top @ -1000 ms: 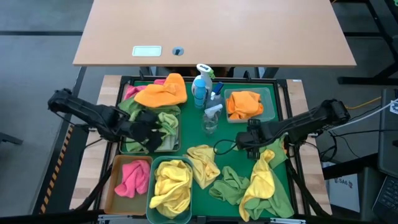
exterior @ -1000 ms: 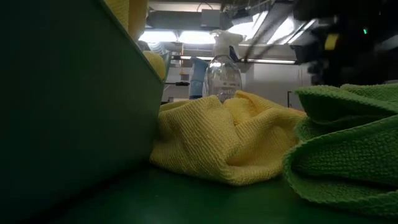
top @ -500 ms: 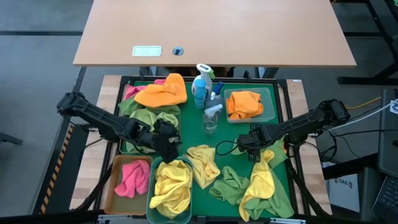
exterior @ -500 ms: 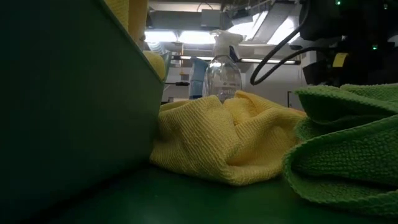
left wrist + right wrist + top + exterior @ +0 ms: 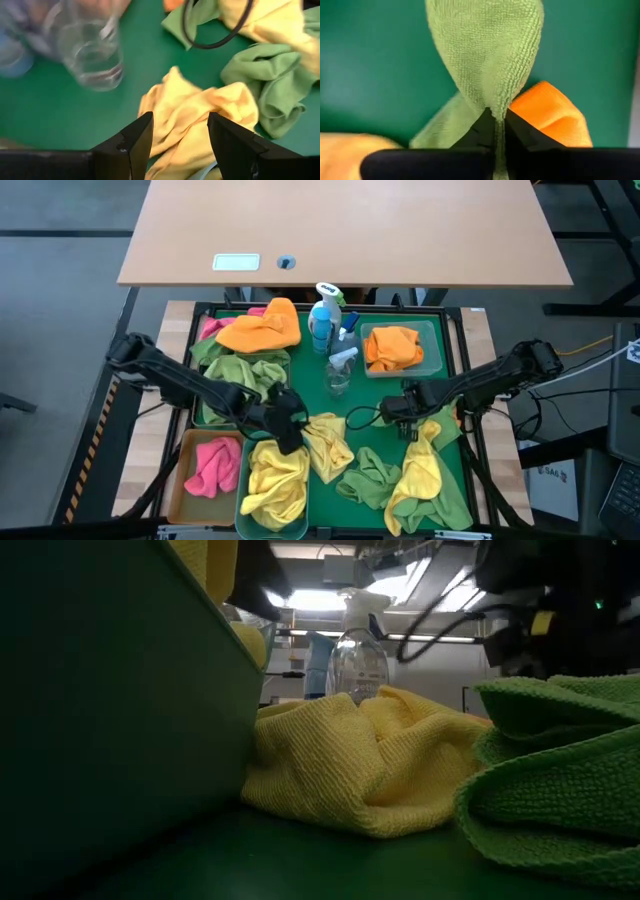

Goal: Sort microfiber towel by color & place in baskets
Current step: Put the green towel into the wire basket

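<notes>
A large green tray (image 5: 333,406) sits on the table and holds most of the things. The right gripper (image 5: 408,423) is low over the right part of the tray. In the right wrist view its fingers (image 5: 485,131) are closed on a fold of a green towel (image 5: 487,55), which goes out from the fingertips. An orange cloth (image 5: 552,116) lies just beside this fold. In the high view the green towel (image 5: 443,420) shows only a little, beside a long yellow towel (image 5: 420,472).

The left gripper (image 5: 290,426) is over the far end of the teal basket (image 5: 246,514), near the middle of the tray. In the left wrist view its fingers (image 5: 135,140) stand apart and nothing is between them. Under them lies a loose yellow towel (image 5: 200,110), and a clear spray bottle (image 5: 92,55) stands near it.

The teal basket holds a yellow towel (image 5: 274,482). The amber basket (image 5: 180,477), just left of it, holds a pink towel (image 5: 214,464). The clear basket (image 5: 437,350) at the far right of the tray holds an orange towel (image 5: 394,347). The mesh basket (image 5: 282,412) at the far left holds green towels (image 5: 245,369), with an orange towel (image 5: 262,328) lying on them. Another green towel (image 5: 368,478) lies loose on the tray, between the two loose yellow towels. A blue spray bottle (image 5: 322,318) stands at the far edge of the tray.
</notes>
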You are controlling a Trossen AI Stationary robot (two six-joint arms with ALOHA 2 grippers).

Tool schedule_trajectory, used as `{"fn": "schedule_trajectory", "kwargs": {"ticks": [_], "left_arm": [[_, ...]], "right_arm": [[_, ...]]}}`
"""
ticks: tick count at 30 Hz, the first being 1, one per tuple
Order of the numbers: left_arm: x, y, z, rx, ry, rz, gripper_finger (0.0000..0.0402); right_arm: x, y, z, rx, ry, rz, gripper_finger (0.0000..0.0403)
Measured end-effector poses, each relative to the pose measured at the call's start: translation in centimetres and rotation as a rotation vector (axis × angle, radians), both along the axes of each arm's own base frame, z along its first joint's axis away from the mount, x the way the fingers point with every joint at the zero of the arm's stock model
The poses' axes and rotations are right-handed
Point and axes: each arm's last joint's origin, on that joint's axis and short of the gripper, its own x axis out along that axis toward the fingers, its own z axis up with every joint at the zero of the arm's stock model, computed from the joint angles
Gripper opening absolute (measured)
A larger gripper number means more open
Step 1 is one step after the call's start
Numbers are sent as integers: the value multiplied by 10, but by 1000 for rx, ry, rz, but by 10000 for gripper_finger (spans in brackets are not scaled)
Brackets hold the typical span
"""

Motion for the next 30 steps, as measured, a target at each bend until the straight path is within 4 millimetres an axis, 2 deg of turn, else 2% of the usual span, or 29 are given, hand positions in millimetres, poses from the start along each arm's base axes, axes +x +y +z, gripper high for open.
{"fn": "schedule_trajectory", "kwargs": {"ticks": [5,12,22,26,30], "left_arm": [[12,-6,2,54,-85,-104,182],[20,-12,9,144,-180,-204,182],[29,-12,27,291,-346,-273,182],[33,-9,33,357,-403,-290,182],[36,-3,39,395,-453,-278,182]], "right_arm": [[11,5,26,65,-34,9,7],[26,9,73,96,-121,38,12],[45,14,138,140,-362,97,10],[50,15,155,158,-446,99,4],[56,17,163,176,-529,102,5]]}}
